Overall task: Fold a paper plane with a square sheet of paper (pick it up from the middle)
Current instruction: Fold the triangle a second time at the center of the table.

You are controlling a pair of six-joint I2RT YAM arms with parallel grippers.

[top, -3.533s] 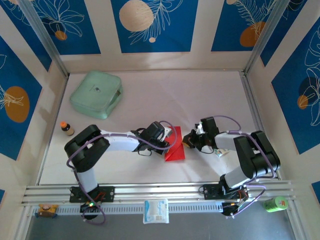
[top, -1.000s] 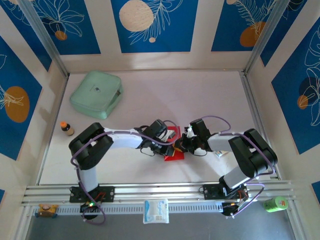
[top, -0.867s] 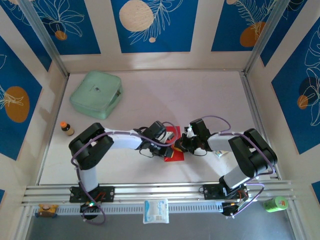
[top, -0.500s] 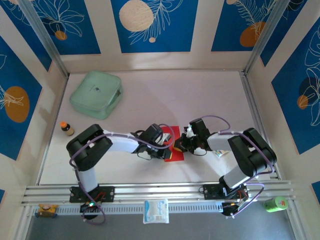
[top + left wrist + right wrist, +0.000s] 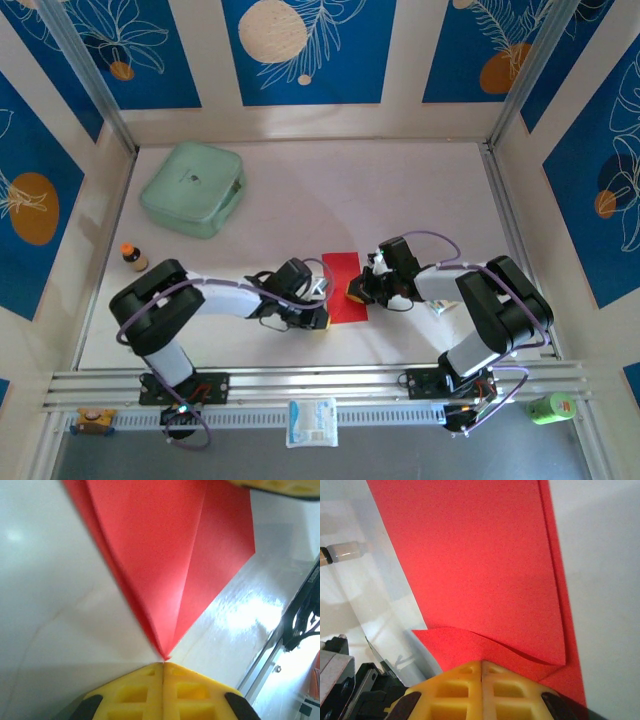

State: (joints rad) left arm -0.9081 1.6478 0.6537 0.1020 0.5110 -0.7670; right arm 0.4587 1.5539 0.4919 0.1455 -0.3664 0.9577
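One pale surface (image 5: 420,190) is seen, with a mint-green case (image 5: 192,188) lying at its far left. The red sheet of paper (image 5: 343,285), folded to a narrow shape with a pointed corner, is laid flat towards the near middle. The right gripper (image 5: 481,666) is pressed together, its tips set midway across the sheet's width, where a flap is curled up; whether a layer is pinched cannot be told. The left gripper (image 5: 162,669) is likewise pressed together, with the sheet's near point just before its tips.
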